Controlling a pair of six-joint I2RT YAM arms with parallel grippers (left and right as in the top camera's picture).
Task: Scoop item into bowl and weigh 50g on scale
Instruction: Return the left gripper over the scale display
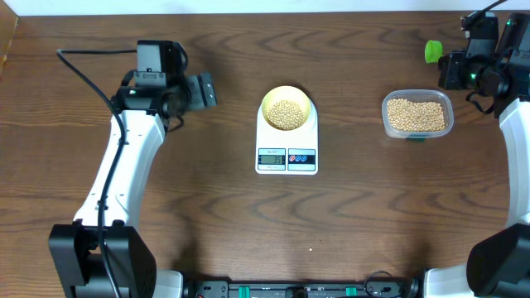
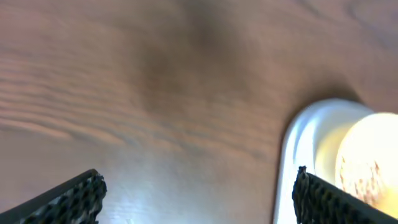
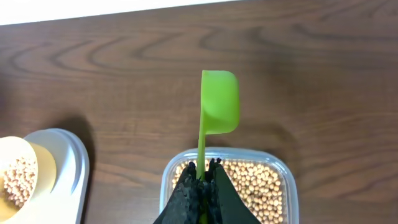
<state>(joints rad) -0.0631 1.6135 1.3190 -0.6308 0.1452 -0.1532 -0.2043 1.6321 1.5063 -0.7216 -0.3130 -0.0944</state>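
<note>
The white scale (image 1: 286, 153) lies mid-table with the pale-yellow bowl (image 1: 287, 108) on its platform, and tan beans (image 1: 286, 114) fill the bowl. More beans (image 1: 416, 116) lie in a clear tub (image 1: 386, 116) to the right. My right gripper (image 1: 447, 64) hovers at the far right, above and behind the tub, shut on the handle of a green scoop (image 3: 219, 102) whose cup looks empty and points away. In the right wrist view the right gripper (image 3: 202, 167) pinches the thin handle over the tub (image 3: 171, 180). My left gripper (image 1: 207, 89) stands open and empty, left of the scale (image 2: 298, 149) and bowl (image 2: 367, 155).
The table's far edge (image 1: 265, 12) runs along the top, close behind the right arm. A black cable (image 1: 87, 70) loops over the left arm. Bare wood lies between the left gripper's fingers (image 2: 74, 199).
</note>
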